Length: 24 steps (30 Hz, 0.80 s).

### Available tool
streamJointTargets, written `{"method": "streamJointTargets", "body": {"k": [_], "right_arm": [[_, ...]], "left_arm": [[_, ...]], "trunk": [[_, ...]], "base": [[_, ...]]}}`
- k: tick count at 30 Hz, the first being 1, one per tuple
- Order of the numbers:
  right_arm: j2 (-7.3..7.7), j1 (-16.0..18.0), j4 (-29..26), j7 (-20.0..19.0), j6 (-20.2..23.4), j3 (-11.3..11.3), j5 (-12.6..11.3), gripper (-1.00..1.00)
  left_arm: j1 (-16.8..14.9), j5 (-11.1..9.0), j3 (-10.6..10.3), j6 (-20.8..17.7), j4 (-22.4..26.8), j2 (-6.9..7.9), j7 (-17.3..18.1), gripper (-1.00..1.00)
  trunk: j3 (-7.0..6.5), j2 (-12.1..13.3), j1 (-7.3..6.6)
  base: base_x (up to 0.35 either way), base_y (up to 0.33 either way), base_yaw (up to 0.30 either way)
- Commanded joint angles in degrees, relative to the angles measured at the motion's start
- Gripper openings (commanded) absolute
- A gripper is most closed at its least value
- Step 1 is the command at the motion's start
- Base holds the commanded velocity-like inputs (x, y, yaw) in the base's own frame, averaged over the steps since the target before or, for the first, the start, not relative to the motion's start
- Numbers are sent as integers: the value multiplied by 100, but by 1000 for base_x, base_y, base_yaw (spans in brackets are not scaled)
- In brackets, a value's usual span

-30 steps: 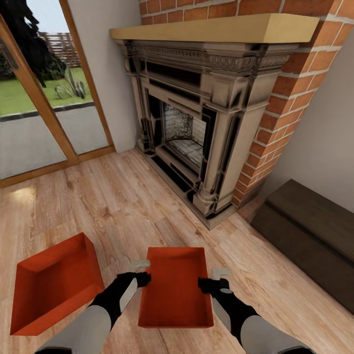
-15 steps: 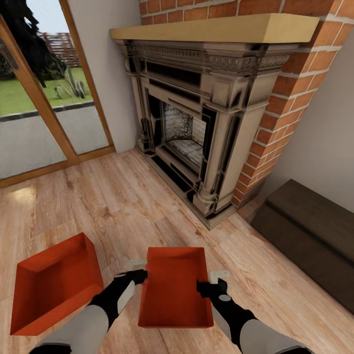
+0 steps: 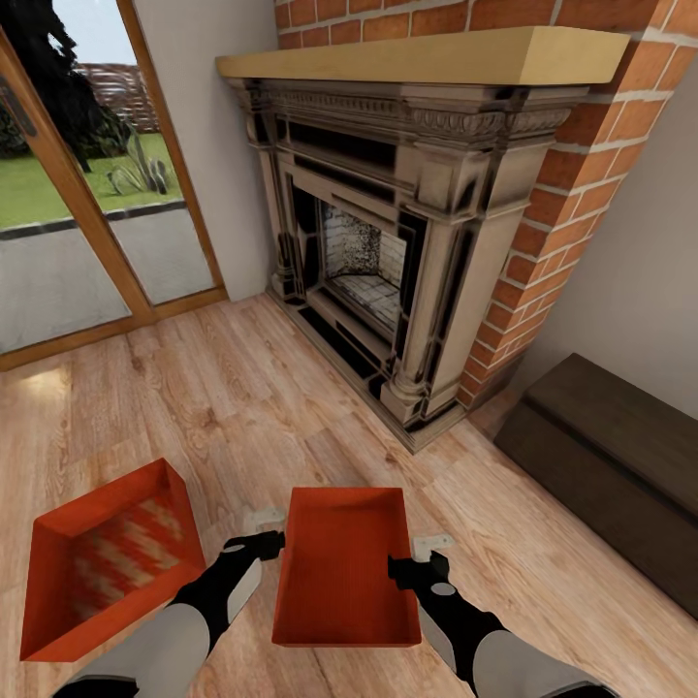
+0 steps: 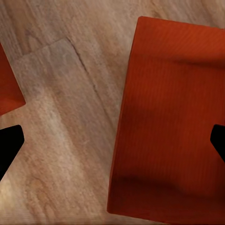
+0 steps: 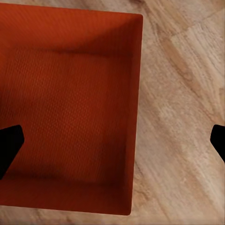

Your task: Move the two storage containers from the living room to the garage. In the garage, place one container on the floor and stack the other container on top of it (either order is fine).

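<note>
Before the fireplace (image 3: 388, 242), on light wood plank flooring (image 3: 242, 407), I see one storage container (image 3: 344, 567) lying with its long axis running toward the hearth, open side up. My left gripper (image 3: 264, 538) and right gripper (image 3: 419, 557) straddle its two long walls, fingers spread wide, one inside and one outside each wall. To its left, apart, the second storage container (image 3: 107, 572) sits angled. A dark wooden chest (image 3: 611, 456) stands right of the fireplace.

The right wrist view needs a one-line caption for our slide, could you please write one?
Open right gripper straddling a side wall of an orange-red storage container on light wood plank flooring.
</note>
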<state>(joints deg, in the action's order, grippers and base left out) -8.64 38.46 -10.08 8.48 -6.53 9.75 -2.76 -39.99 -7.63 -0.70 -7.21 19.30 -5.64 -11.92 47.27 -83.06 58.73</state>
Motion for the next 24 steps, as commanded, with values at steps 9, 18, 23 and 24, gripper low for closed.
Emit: {"method": "streamJointTargets", "body": {"k": [9,18,23,24], "right_arm": [[80,4,13,-11,-16,47,-626,100],[122,4,10,-33,12,68,-745,100],[125,4,10,-31,-5,70,-771,100],[126,4,12,-31,-5,70,-774,100]], "left_arm": [[0,-51,-9,-24,-191,-21,-28,100],[0,-47,-9,-21,-240,-40,-37,100],[0,-39,-11,-15,-521,-54,31,100],[0,-33,-23,-13,-584,-72,34,100]], "trunk": [[4,-2,0],[4,-2,0],[4,-2,0],[4,-2,0]], "base": [[0,0,0],[0,0,0],[0,0,0],[0,0,0]]}}
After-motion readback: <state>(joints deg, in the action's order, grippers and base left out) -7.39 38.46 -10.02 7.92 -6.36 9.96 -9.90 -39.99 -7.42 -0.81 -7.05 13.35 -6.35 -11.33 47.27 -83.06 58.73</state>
